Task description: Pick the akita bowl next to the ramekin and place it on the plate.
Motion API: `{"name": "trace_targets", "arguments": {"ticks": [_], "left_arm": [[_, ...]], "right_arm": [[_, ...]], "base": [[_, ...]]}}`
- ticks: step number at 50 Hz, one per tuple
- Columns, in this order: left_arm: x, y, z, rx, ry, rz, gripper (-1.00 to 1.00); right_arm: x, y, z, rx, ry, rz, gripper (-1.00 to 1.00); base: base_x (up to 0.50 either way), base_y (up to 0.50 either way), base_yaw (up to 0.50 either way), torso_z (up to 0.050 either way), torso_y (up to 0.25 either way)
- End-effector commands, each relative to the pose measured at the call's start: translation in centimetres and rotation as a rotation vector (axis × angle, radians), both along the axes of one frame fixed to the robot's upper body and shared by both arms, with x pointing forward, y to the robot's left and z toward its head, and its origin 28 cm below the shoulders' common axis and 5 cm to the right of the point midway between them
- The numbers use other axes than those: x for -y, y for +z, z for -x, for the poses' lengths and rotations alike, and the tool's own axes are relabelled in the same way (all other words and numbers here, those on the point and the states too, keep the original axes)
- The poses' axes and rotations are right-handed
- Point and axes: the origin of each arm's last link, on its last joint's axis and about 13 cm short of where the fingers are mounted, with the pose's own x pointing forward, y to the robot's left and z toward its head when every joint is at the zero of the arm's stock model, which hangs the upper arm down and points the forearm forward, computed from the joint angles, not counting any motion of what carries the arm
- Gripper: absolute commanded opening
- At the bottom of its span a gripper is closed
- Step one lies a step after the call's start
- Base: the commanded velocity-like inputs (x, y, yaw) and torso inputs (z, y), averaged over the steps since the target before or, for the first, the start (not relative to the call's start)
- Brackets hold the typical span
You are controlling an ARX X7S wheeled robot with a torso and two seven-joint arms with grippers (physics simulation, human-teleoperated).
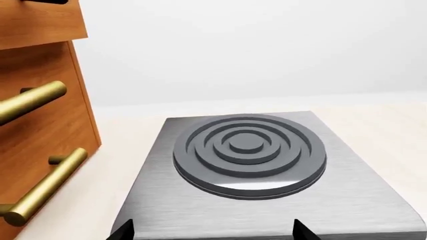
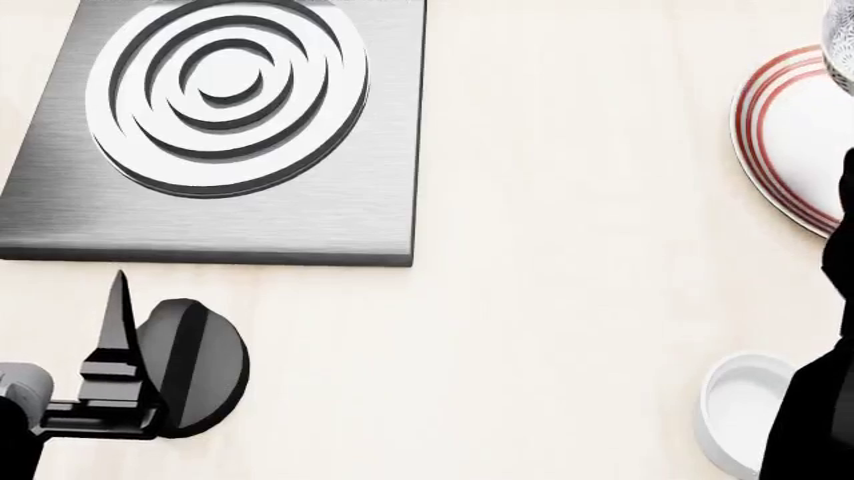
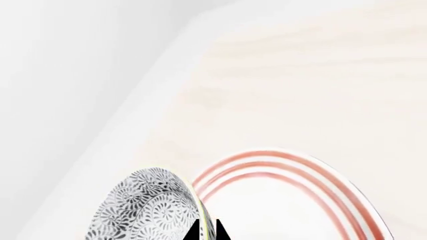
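Observation:
The akita bowl (image 3: 147,210), grey-and-white with a floral speckle, hangs tilted on its side, and my right gripper (image 3: 207,231) is shut on its rim. Right beside and under it lies the plate (image 3: 320,190), white with red rings. In the head view the plate (image 2: 801,130) sits at the right edge, and a sliver of the bowl (image 2: 841,45) shows above it. The ramekin (image 2: 742,408), plain white, stands near the front right, partly hidden by my right arm. My left gripper (image 1: 212,232) is open and holds nothing, close to the stove's front edge.
A brushed-metal stove plate (image 2: 334,200) with a ringed burner (image 2: 227,90) lies at the back left. A wooden cabinet (image 1: 40,125) with brass handles stands beside the stove in the left wrist view. Pale countertop (image 2: 561,250) stretches between stove and plate.

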Motion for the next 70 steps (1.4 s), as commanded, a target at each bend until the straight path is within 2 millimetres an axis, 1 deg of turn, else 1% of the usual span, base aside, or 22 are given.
{"name": "trace_targets", "arguments": {"ticks": [1,11,27,38,52,64,70], "left_arm": [[-0.2,0.1,-0.2,-0.002,0.004,0.007,1.00],[-0.3,0.1,-0.2,-0.002,0.009,0.009,1.00],[-0.4,0.1,-0.2,-0.002,0.012,0.008,1.00],[-0.3,-0.1,-0.3,-0.005,0.013,0.009,1.00],[-0.4,-0.1,-0.3,-0.005,0.016,0.011,1.00],[-0.5,-0.1,-0.4,-0.006,0.017,0.011,1.00],[-0.5,-0.1,-0.4,-0.006,0.016,0.011,1.00]], "right_arm": [[-0.5,-0.3,-0.2,0.020,0.023,0.003,-1.00],[-0.4,-1.8,-0.1,-0.005,0.020,-0.011,-1.00],[-0.4,-1.7,-0.1,-0.003,0.023,-0.011,-1.00],[-0.4,-2.6,0.0,-0.027,0.020,-0.012,-1.00],[-0.8,-2.9,-0.1,-0.043,0.034,-0.006,-1.00],[-0.7,-3.0,-0.1,-0.048,0.026,-0.004,-1.00],[-0.8,-3.4,-0.1,-0.060,0.028,-0.007,-1.00]], "base": [[0.00,0.00,0.00,0.000,0.000],[0.00,0.00,0.00,0.000,0.001],[0.00,0.00,0.00,0.000,0.000],[0.00,0.00,0.00,0.000,0.001],[0.00,0.00,0.00,0.000,0.000],[0.00,0.00,0.00,0.001,0.001],[0.00,0.00,0.00,0.000,0.000]]}}
